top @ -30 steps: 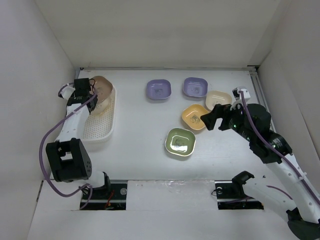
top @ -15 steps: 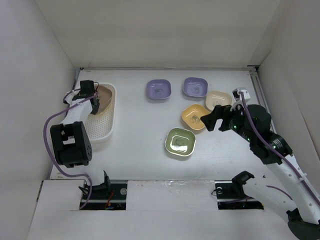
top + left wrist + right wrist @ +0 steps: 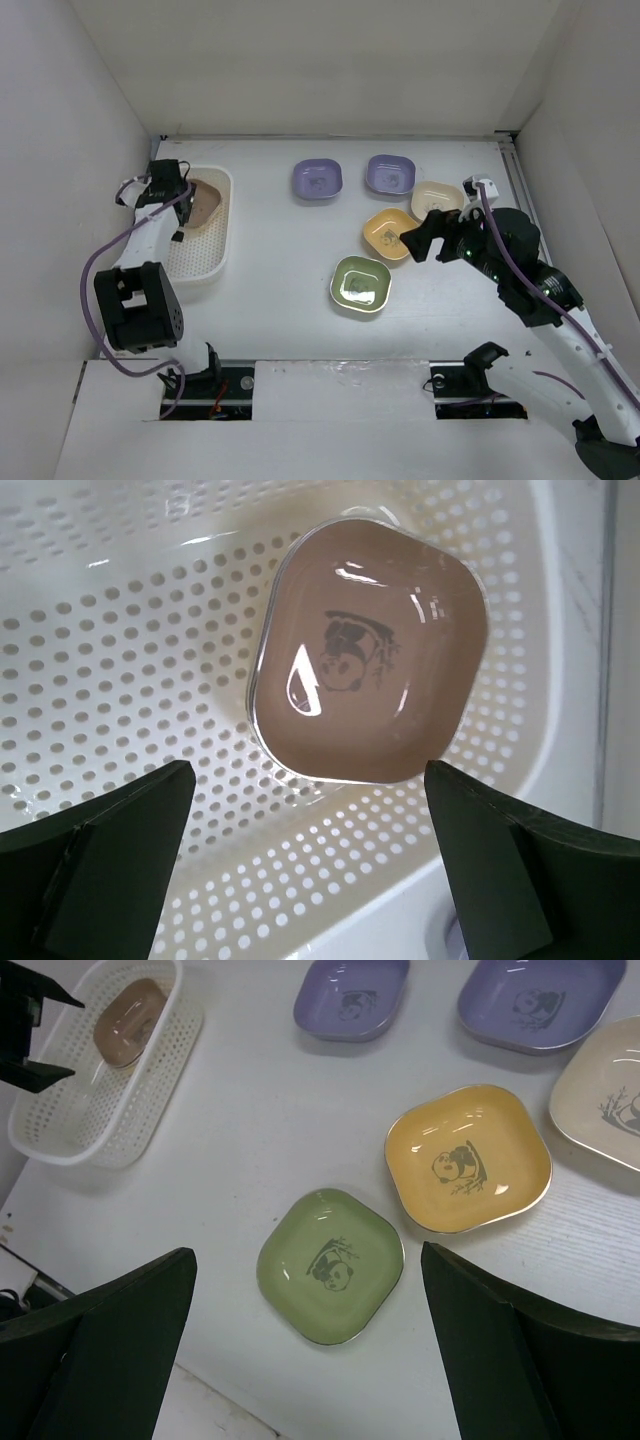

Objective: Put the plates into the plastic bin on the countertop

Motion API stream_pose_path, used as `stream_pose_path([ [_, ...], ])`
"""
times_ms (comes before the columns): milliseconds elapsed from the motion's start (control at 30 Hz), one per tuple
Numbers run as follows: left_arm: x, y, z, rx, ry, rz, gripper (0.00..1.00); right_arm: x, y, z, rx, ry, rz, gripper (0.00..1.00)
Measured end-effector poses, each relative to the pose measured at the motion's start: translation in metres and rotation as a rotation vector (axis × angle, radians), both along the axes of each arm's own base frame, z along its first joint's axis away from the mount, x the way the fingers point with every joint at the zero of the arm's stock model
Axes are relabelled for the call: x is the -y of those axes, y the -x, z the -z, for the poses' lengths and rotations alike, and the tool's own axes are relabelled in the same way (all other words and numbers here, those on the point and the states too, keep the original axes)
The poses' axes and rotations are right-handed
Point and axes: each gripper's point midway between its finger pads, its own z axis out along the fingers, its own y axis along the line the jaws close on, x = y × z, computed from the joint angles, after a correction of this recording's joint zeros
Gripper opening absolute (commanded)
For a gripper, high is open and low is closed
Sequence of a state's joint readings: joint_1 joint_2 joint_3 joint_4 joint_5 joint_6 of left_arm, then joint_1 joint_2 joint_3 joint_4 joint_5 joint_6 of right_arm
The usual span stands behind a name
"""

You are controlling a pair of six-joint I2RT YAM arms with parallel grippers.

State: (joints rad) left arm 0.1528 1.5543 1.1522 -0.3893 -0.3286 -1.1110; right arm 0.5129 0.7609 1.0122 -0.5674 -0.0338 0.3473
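Note:
A brown plate (image 3: 370,650) lies flat in the far end of the cream plastic bin (image 3: 150,680), with a pale rim showing along its left edge. My left gripper (image 3: 308,780) hovers open just above it, holding nothing. From above, the bin (image 3: 200,265) stands at the left of the countertop (image 3: 275,240). My right gripper (image 3: 307,1255) is open above the orange-yellow plate. Beside it lie the green plate, a cream plate (image 3: 610,1105) and two lavender plates (image 3: 352,1000) (image 3: 540,1000).
White walls close in the countertop on the left, back and right. The left arm (image 3: 135,300) loops back along the bin's left side. A rail (image 3: 515,175) runs along the right edge.
My left gripper has opened and let go of the brown plate, which now rests in the bin. The right arm has not moved.

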Motion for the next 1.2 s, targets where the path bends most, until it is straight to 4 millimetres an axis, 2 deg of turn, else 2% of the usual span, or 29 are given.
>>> stream_pose_path([
  [100, 0.006, 0.001, -0.023, 0.043, -0.028, 0.045, 1.0, 0.0, 0.0, 0.0, -0.001, 0.0, 0.0, 1.0],
  [167, 0.023, 0.0, -0.042, 0.081, -0.064, 0.126, 1.0, 0.0, -0.001, 0.001, -0.003, 0.003, 0.005, 1.0],
  [233, 0.06, -0.005, -0.062, 0.13, -0.102, 0.252, 1.0, 0.002, -0.003, 0.002, -0.005, 0.01, 0.018, 1.0],
  [267, 0.086, -0.007, -0.071, 0.153, -0.116, 0.33, 1.0, 0.004, -0.005, 0.003, -0.004, 0.014, 0.03, 1.0],
  [367, 0.177, -0.004, -0.086, 0.204, -0.141, 0.593, 1.0, 0.01, -0.01, 0.003, -0.005, 0.023, 0.08, 1.0],
  [433, 0.234, 0.011, -0.08, 0.196, -0.148, 0.758, 1.0, 0.016, -0.014, 0.001, -0.008, 0.028, 0.123, 1.0],
  [533, 0.308, 0.046, -0.054, 0.154, -0.153, 0.981, 1.0, 0.023, -0.021, -0.001, -0.019, 0.036, 0.185, 1.0],
  [633, 0.348, 0.087, -0.017, 0.065, -0.172, 1.141, 1.0, 0.029, -0.027, -0.002, -0.023, 0.039, 0.226, 1.0],
  [700, 0.36, 0.109, 0.005, 0.013, -0.183, 1.212, 0.97, 0.031, -0.027, -0.001, -0.026, 0.04, 0.238, 1.0],
  [800, 0.36, 0.13, 0.035, -0.065, -0.19, 1.262, 0.86, 0.034, -0.025, -0.003, -0.021, 0.03, 0.245, 1.0],
  [900, 0.353, 0.137, 0.059, -0.129, -0.2, 1.269, 0.8, 0.033, -0.021, -0.009, -0.008, 0.011, 0.233, 1.0],
  [933, 0.352, 0.139, 0.066, -0.146, -0.201, 1.271, 0.74, 0.033, -0.02, -0.009, -0.006, 0.006, 0.226, 1.0],
  [1033, 0.349, 0.141, 0.079, -0.177, -0.206, 1.281, 0.72, 0.03, -0.018, -0.009, -0.008, -0.001, 0.211, 1.0],
  [1167, 0.353, 0.143, 0.09, -0.186, -0.189, 1.298, 0.48, 0.028, -0.017, -0.009, -0.011, -0.005, 0.198, 1.0],
  [1200, 0.354, 0.144, 0.094, -0.19, -0.188, 1.302, 0.32, 0.028, -0.017, -0.009, -0.011, -0.005, 0.198, 1.0],
])
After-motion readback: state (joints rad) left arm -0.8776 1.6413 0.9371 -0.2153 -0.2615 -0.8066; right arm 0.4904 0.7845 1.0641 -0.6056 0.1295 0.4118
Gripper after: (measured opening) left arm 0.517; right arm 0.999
